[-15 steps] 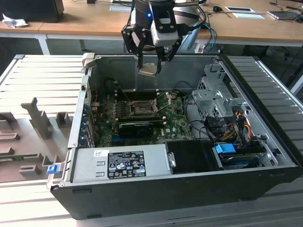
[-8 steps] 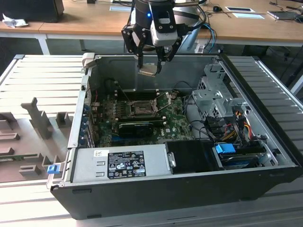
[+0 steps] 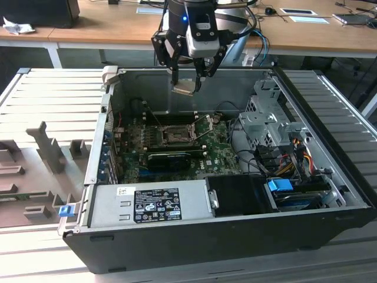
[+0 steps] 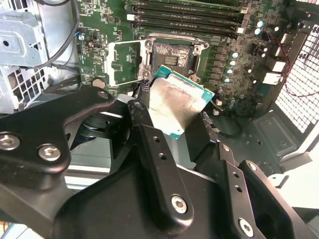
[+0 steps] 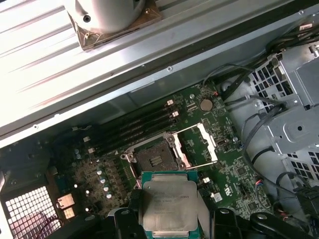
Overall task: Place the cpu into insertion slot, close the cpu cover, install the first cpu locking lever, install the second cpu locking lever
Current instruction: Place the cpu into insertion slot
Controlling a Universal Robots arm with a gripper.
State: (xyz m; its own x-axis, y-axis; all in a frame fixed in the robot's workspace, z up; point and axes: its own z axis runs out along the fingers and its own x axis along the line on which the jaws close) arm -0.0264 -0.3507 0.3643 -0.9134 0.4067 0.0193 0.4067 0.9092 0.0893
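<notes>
The hand [image 3: 187, 86] hangs over the open computer case [image 3: 206, 242], near its rear wall, and is closed on the cpu [image 3: 182, 89], gripping it by opposite edges. In both wrist views the cpu [image 4: 177, 107] [image 5: 169, 204] shows its silver-grey metal top and pale green edge, held clear of the motherboard [image 3: 221, 150] and not touching it. The insertion slot [image 3: 174, 137] [image 4: 172, 56] [image 5: 154, 159] lies below and is unoccupied, its dark pinned centre exposed. The cpu cover [image 4: 112, 62] [image 5: 208, 142] is swung open to one side of the slot. Long black memory slots [image 4: 189, 17] run just beside the slot. The case lies on its side on a ribbed grey counter [image 3: 53, 94].
</notes>
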